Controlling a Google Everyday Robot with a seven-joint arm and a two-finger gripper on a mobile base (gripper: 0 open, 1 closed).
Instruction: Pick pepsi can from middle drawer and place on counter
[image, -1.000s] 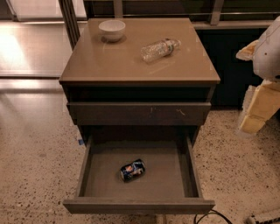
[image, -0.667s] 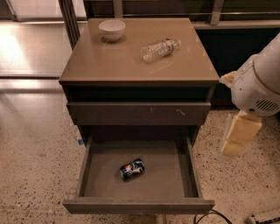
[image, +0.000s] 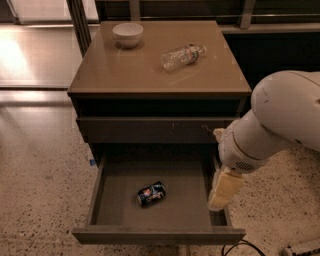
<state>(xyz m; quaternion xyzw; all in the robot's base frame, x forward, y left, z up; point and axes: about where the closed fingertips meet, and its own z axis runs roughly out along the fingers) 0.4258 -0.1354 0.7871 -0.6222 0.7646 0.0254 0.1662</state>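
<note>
The pepsi can (image: 151, 194), dark blue with red-and-white marks, lies on its side on the grey floor of the middle drawer (image: 158, 235), a little left of centre. The drawer is pulled fully open. The counter (image: 145, 75) is the tan top slab of the cabinet. My gripper (image: 221, 199), cream-coloured, hangs from the large white arm (image: 280, 120) over the drawer's right wall. It points down, to the right of the can and apart from it. It holds nothing that I can see.
A white bowl (image: 128, 34) stands at the counter's back left. A clear plastic bottle (image: 182, 56) lies on its side at the back right. The drawer front above (image: 150, 129) is closed. A dark cable (image: 240, 247) lies on the speckled floor by the drawer's right corner.
The arm has swung left and nearer, from beside the cabinet's right side to over the open drawer's right wall. The can, bowl and bottle have not moved.
</note>
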